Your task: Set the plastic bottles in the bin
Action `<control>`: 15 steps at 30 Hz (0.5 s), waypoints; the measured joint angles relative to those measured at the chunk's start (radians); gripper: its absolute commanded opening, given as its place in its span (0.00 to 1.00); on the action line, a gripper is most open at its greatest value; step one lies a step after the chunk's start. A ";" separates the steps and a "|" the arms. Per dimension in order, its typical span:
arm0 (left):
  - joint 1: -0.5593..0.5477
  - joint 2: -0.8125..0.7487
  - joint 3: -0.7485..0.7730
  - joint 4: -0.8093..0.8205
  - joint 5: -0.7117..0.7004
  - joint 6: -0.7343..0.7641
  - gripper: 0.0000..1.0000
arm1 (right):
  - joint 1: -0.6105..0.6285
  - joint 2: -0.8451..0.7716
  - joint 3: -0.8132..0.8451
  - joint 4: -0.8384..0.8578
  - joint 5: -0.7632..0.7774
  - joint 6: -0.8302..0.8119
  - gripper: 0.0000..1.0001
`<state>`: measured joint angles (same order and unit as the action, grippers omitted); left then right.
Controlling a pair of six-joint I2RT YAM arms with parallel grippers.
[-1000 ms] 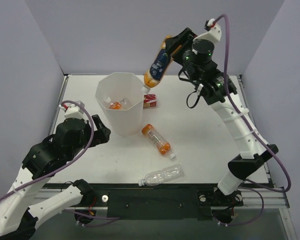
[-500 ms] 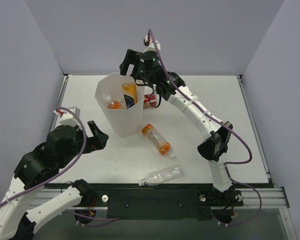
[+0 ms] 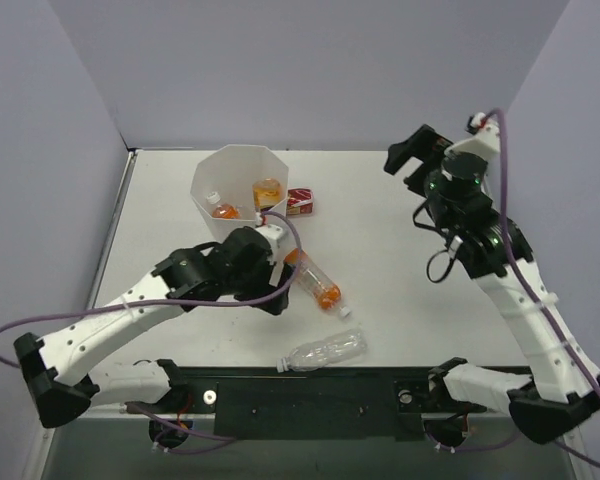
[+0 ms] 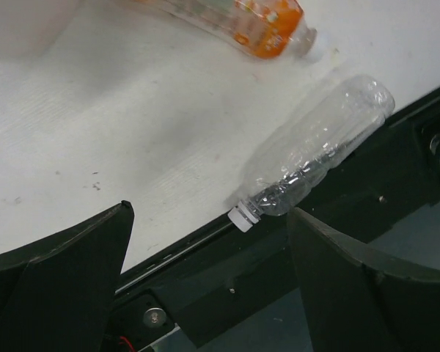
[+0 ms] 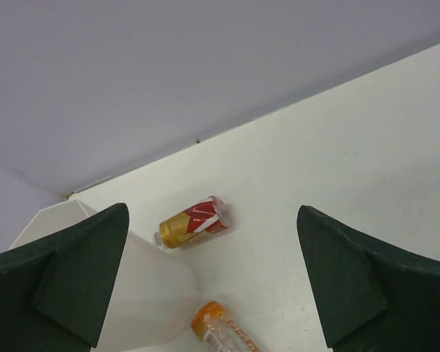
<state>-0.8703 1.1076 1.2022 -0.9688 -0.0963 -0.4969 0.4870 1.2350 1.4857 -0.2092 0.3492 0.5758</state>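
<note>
black left gripper (image 4: pixel 209 210): wide apart, near the clear plastic bottle (image 4: pixel 315 154)
black right gripper (image 5: pixel 211 211): wide apart (holds nothing)
tall white bin (image 3: pixel 205 185): two orange bottles (image 3: pixel 267 190) inside

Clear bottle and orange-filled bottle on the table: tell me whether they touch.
Apart. The left wrist view shows bare table between the clear bottle and the orange-filled bottle.

Hidden and cropped around the bin

From above, the left arm (image 3: pixel 180 285) covers the lower front of the bin (image 3: pixel 242 165). Inside the bin, the orange bottle (image 3: pixel 267 192) and the white-capped bottle (image 3: pixel 220 209) show only partly. Beside the bin, the orange-filled bottle (image 3: pixel 318 282) is cropped by the left wrist view's top edge and the right wrist view's bottom edge.
</note>
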 measured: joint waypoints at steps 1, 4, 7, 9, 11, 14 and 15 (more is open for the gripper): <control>-0.044 0.037 0.003 0.009 0.004 0.014 0.96 | -0.008 -0.056 -0.040 -0.007 0.016 0.002 0.92; -0.154 0.161 0.025 0.028 0.021 0.061 0.97 | -0.051 -0.223 -0.159 -0.061 0.041 0.019 0.92; -0.244 0.283 0.050 0.053 0.030 0.103 0.97 | -0.102 -0.337 -0.246 -0.132 0.071 0.041 0.92; -0.295 0.365 0.054 0.073 0.050 0.137 0.97 | -0.113 -0.386 -0.277 -0.193 0.078 0.055 0.92; -0.328 0.423 0.054 0.084 0.062 0.161 0.97 | -0.115 -0.406 -0.280 -0.243 0.078 0.064 0.92; -0.364 0.513 0.059 0.102 0.069 0.194 0.97 | -0.116 -0.422 -0.280 -0.296 0.077 0.072 0.92; -0.374 0.544 0.062 0.108 0.069 0.203 0.97 | -0.116 -0.426 -0.280 -0.306 0.078 0.072 0.92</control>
<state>-1.2446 1.6520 1.2644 -0.8612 -0.0277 -0.2935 0.3706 0.8093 1.2057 -0.5148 0.4271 0.6479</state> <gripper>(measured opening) 0.972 0.922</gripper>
